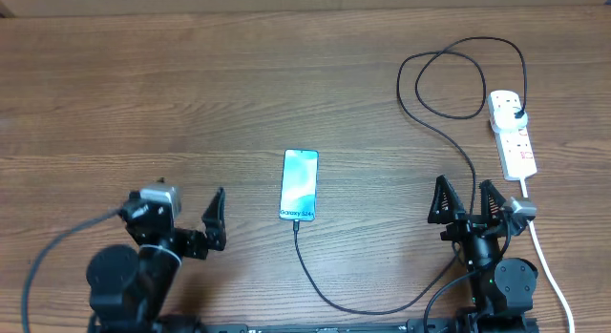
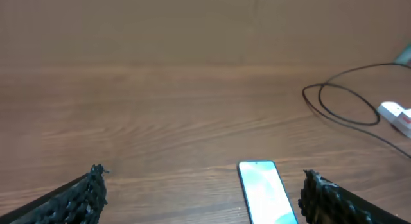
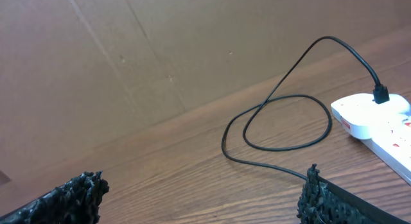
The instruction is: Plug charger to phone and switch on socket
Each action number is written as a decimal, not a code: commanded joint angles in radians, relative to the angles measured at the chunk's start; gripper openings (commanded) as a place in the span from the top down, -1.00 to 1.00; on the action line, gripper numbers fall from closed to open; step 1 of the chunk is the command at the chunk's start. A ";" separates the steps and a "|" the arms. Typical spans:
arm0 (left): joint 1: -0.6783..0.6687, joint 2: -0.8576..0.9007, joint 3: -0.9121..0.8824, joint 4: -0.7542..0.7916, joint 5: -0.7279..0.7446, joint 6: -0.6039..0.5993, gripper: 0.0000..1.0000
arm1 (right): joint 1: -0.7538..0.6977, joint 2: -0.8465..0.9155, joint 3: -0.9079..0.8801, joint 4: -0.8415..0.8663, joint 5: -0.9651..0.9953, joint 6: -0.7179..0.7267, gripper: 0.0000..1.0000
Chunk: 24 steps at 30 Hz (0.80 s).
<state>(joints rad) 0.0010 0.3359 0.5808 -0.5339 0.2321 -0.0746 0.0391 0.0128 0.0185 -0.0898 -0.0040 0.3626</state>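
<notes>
On grained wooden table [image 1: 143, 104], slim phone [image 1: 299, 185] meets thin black charger [image 3: 381, 94]; ridged left fingers [image 1: 218, 214] and right fingers [image 1: 442, 199] spread apart.

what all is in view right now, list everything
phone: one, blue-teal screen with a black edge, middle of the table
charger cable: one, black, runs from the phone's near edge, curves past the right arm, loops, and is plugged into the power strip's far end
power strip: one, white with red marks, far right
white cord: one, thick, runs from the power strip to the near edge
table: one, brown wood
left fingers: two, black, open, near left, empty
right fingers: two, black, open, near right, empty
</notes>
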 commanded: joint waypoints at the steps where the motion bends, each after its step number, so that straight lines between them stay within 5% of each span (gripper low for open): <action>1: 0.012 -0.080 -0.133 0.098 0.058 -0.008 -1.00 | -0.003 -0.010 -0.011 0.006 -0.008 -0.008 -1.00; 11: 0.012 -0.209 -0.478 0.562 0.055 -0.072 -1.00 | -0.003 -0.010 -0.011 0.006 -0.008 -0.008 -1.00; 17: 0.012 -0.272 -0.554 0.564 0.028 -0.096 -1.00 | -0.003 -0.010 -0.011 0.006 -0.008 -0.008 -1.00; 24: 0.010 -0.315 -0.576 0.478 -0.209 -0.261 -0.99 | -0.003 -0.010 -0.011 0.006 -0.008 -0.008 -1.00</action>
<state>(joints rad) 0.0048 0.0483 0.0135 -0.0513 0.1539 -0.2600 0.0391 0.0128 0.0185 -0.0898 -0.0040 0.3622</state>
